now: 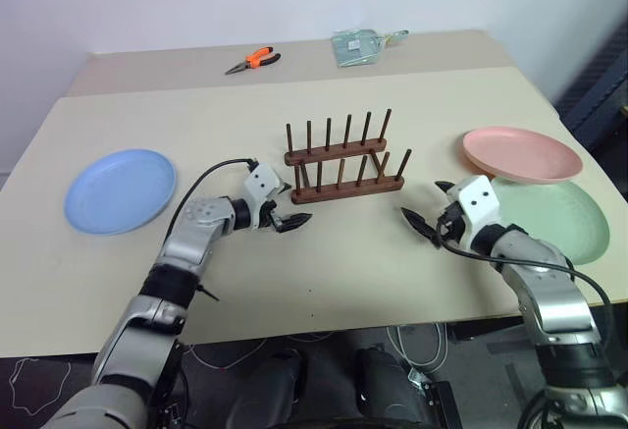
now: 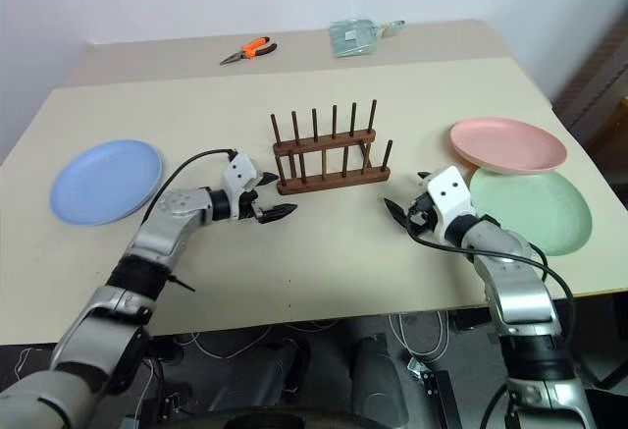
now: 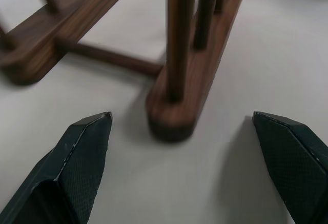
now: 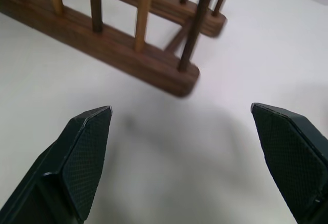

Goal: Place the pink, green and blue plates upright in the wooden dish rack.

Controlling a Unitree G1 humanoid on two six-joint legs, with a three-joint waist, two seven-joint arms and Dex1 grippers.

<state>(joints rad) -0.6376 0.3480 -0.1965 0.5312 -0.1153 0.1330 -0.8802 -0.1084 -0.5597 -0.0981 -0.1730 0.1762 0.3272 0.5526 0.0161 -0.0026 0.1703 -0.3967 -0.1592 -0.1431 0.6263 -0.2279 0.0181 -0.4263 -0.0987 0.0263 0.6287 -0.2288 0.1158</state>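
Dark brown wood forms the wooden dish rack (image 1: 342, 162), which stands near the middle of the beige counter (image 1: 294, 272), its two base bars running side to side with a row of thin upright pegs on each. No plate sits in it.

The blue plate (image 1: 120, 190) lies flat near the counter's left edge, well apart from the rack. The pink plate (image 1: 522, 154) lies near the right edge, and its front rim overlaps the far rim of the green plate (image 1: 564, 218), which lies flat just in front of it, close to the right edge.

The left tool (image 1: 291, 222) hovers low over the counter just beside the rack's left end, pointing toward it, its two black fingers spread wide and holding nothing. In the left wrist view the rounded end of the nearer base bar sits between the spread fingertips (image 3: 84, 152), not touching them.

The right tool (image 1: 424, 209) hovers near the rack's right end, with the green plate just behind it; its fingers are also spread wide and empty.

Orange-handled pliers (image 1: 253, 59) and a pale green packet (image 1: 358, 46) lie near the counter's far edge.
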